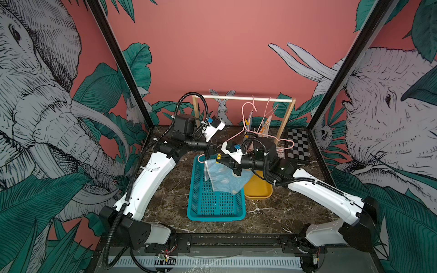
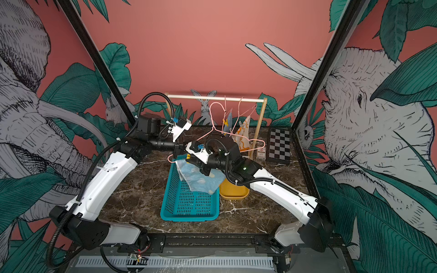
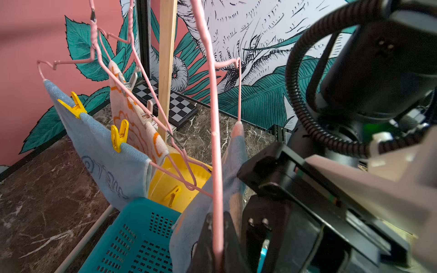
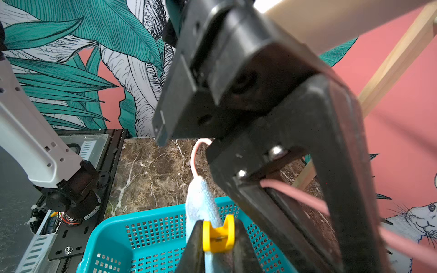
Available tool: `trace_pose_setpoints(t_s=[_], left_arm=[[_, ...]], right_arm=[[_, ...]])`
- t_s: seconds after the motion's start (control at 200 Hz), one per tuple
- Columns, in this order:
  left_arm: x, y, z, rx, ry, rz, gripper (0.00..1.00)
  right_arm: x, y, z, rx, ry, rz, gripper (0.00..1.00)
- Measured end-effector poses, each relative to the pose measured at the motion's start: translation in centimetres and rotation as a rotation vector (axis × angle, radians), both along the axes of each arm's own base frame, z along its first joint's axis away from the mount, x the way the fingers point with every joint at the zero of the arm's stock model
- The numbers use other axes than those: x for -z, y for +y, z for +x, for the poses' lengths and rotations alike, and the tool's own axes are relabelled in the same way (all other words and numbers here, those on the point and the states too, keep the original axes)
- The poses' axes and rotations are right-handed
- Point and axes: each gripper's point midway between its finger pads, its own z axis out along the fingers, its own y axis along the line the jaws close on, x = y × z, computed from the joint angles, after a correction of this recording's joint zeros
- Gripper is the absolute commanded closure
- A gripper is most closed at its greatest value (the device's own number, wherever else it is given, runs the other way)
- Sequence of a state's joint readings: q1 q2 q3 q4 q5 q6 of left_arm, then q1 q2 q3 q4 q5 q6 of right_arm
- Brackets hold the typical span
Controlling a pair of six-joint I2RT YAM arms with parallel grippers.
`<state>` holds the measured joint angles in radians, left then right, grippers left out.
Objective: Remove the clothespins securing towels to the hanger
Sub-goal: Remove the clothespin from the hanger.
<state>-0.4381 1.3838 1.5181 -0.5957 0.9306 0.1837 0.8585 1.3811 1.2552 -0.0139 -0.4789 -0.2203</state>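
Note:
My left gripper (image 3: pixel 217 227) is shut on the wire of a pink hanger (image 1: pixel 246 128) held above the teal basket (image 1: pixel 212 205). A light blue spotted towel (image 1: pixel 224 179) droops from that hanger into the basket. My right gripper (image 4: pixel 218 234) is shut on a yellow clothespin (image 4: pixel 218 236) that pins this towel (image 4: pixel 201 201) to the wire. Behind, a blue towel (image 3: pixel 106 153) hangs on another hanger with two yellow clothespins (image 3: pixel 73 106), and a cream towel with orange outlines (image 3: pixel 132 118) hangs with pale pins (image 3: pixel 149 111).
A wooden rack (image 1: pixel 243 98) at the back carries the other hangers. A yellow bin (image 1: pixel 257 189) right of the basket holds a loose yellow clothespin (image 3: pixel 173 195). A chessboard (image 1: pixel 298 144) lies at the back right. Both arms meet above the basket's far end.

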Motion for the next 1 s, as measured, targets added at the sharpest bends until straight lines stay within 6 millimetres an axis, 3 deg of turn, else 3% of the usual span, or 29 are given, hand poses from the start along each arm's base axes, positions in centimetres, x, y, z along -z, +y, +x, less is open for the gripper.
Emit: trace_pose_setpoints(t_s=[0.3,1.0], left_arm=[[0.0,0.1,-0.1,0.005,0.003,0.000,1.00],[0.0,0.0,-0.2,0.012,-0.001,-0.004,1.00]], right_arm=[[0.2,0.7,0.6,-0.001,0.018,-0.006,0.85],[0.3,1.0,0.8,0.004,0.049,-0.006,0.73]])
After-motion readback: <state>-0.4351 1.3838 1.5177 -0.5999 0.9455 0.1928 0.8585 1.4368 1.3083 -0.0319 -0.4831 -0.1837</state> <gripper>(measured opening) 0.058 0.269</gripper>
